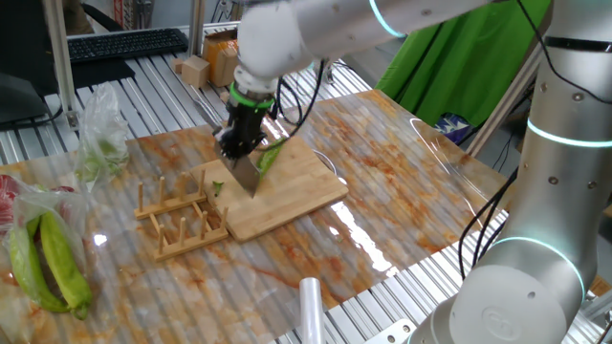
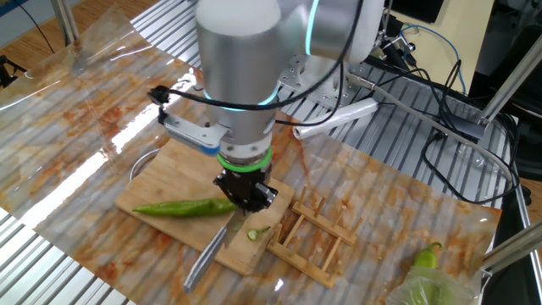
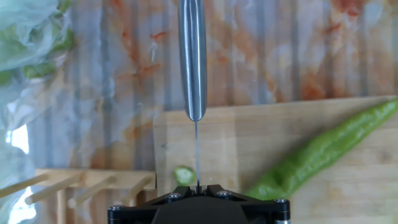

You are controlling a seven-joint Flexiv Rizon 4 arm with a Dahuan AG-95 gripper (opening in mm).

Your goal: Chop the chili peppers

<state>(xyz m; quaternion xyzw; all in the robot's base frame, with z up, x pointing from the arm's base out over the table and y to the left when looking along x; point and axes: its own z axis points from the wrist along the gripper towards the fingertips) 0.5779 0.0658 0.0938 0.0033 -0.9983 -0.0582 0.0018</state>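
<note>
Hand view shows the chili (image 3: 323,152) lying on the board (image 3: 261,134), its length running diagonally from near the gripper up to the board's right edge. A small green slice (image 3: 183,175) sits apart from it, just left of the knife (image 3: 193,59) blade's thin edge. The knife points away from the hand — its metal handle reaches past the board's far edge over the marbled sheet (image 3: 124,74).

From the other fixed view, the chili (image 2: 182,207) lies across the middle of the board (image 2: 161,169), one end under the gripper (image 2: 243,201). The slice (image 2: 253,234) rests near the board's edge closest to the wooden rack (image 2: 313,233), which stands just beside the board. The knife (image 2: 206,254) slants down from the gripper past the board's near edge.

The gripper's fingers are pinched together on the knife; in one fixed view the gripper (image 1: 239,148) holds the blade (image 1: 248,175) above the board (image 1: 287,196), though whether its tip touches the wood is hard to tell. The chili (image 1: 270,156) is partly hidden behind the gripper there.

At the sheet's left edge lie bigger yellow-green peppers (image 1: 48,263) in a clear bag (image 1: 100,134). Another pepper (image 2: 426,254) shows at the right corner in the other fixed view.
</note>
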